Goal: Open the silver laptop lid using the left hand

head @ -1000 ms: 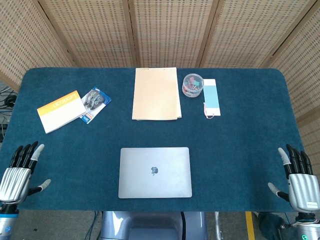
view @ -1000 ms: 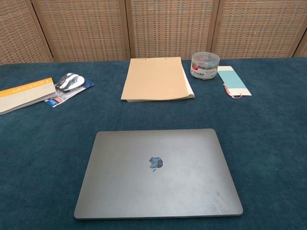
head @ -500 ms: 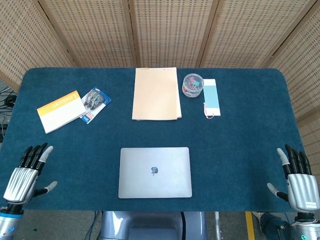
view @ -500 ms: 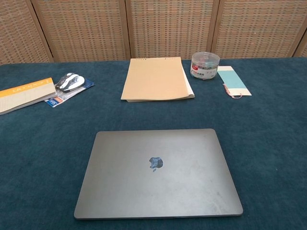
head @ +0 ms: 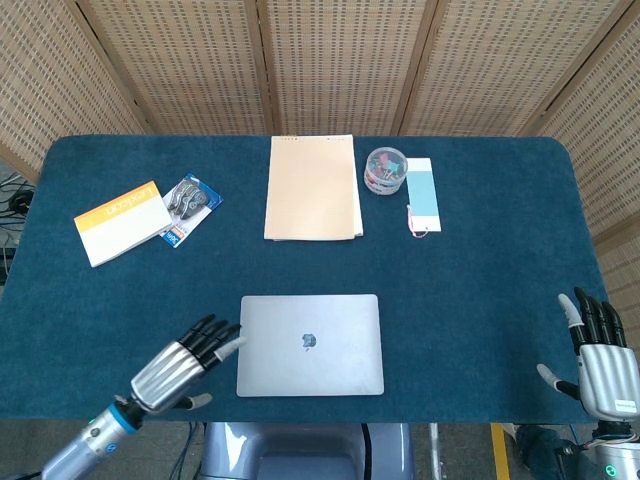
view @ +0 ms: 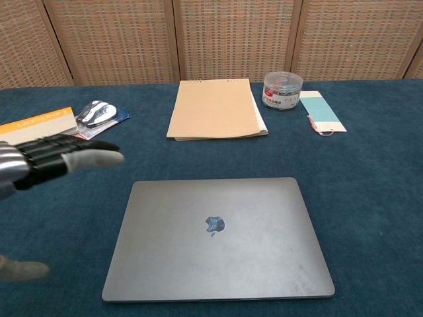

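Note:
The silver laptop [head: 310,344] [view: 217,236] lies shut and flat near the table's front edge, logo up. My left hand [head: 180,366] [view: 41,164] hovers just left of the laptop, fingers stretched toward its left edge and holding nothing; the fingertips do not touch the lid. At the front right corner my right hand [head: 598,360] stays open with fingers apart, far from the laptop. The chest view does not show it.
A tan notepad [head: 312,187] lies behind the laptop. A clear tub of clips [head: 385,170] and a light blue card [head: 423,193] sit to its right. At the back left are an orange and white booklet [head: 121,221] and a packaged mouse [head: 188,204].
My left hand has swung in from the table's front left corner to the laptop's left edge and now shows in the chest view. The right hand has barely moved.

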{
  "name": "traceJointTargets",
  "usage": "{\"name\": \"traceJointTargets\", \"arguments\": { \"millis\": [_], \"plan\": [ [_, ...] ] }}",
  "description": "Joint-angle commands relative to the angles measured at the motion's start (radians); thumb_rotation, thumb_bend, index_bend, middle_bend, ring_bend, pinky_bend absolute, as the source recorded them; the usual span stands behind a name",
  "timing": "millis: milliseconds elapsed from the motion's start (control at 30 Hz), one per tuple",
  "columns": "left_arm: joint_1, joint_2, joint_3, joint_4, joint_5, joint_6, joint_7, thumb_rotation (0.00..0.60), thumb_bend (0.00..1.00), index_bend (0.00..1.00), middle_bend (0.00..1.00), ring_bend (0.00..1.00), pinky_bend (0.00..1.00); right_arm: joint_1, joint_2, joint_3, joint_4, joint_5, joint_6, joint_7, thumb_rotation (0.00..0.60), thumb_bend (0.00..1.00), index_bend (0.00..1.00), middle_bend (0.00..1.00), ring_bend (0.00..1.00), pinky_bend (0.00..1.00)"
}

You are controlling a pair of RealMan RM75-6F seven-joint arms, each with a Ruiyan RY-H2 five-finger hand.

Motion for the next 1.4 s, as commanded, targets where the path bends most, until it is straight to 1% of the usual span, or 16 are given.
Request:
{"name": "traceJointTargets", "arguments": {
  "millis": [33,167,267,500,700,1000,1400],
  "plan": [
    [-0.088,-0.096,-0.028,-0.015,0.01,-0.111,0.038,0.6,0.0,0.0,0.0,0.0,0.0,0.001,0.0,0.0,0.002,0.002,-0.002,0.003,0.6,0.0,0.0,0.0,0.0,0.0],
    [-0.132,-0.186,-0.058,0.031,-0.009,-0.157,0.052,0.6,0.0,0.0,0.0,0.0,0.0,0.002,0.001,-0.003,0.004,0.002,-0.008,0.006,0.6,0.0,0.0,0.0,0.0,0.0],
    [-0.153,-0.229,-0.069,0.049,-0.021,-0.187,0.086,0.6,0.0,0.0,0.0,0.0,0.0,0.004,0.001,-0.006,0.002,0.0,-0.013,0.005,0.6,0.0,0.0,0.0,0.0,0.0],
    [-0.185,-0.314,-0.086,0.092,-0.064,-0.247,0.155,0.6,0.0,0.0,0.0,0.0,0.0,0.008,0.005,-0.006,0.0,0.013,-0.032,0.016,0.6,0.0,0.0,0.0,0.0,0.0],
    [-0.195,-0.39,-0.086,0.167,-0.094,-0.252,0.173,0.6,0.0,0.0,0.0,0.0,0.0,0.012,0.01,-0.009,-0.003,0.016,-0.046,0.021,0.6,0.0,0.0,0.0,0.0,0.0],
    [-0.226,-0.472,-0.092,0.248,-0.152,-0.265,0.178,0.6,0.0,0.0,0.0,0.0,0.0,0.014,0.016,-0.009,-0.005,0.023,-0.051,0.037,0.6,0.0,0.0,0.0,0.0,0.0],
    [-0.258,-0.54,-0.089,0.309,-0.21,-0.271,0.217,0.6,0.0,0.0,0.0,0.0,0.0,0.014,0.023,-0.006,-0.004,0.029,-0.051,0.056,0.6,0.0,0.0,0.0,0.0,0.0]
  ]
}}
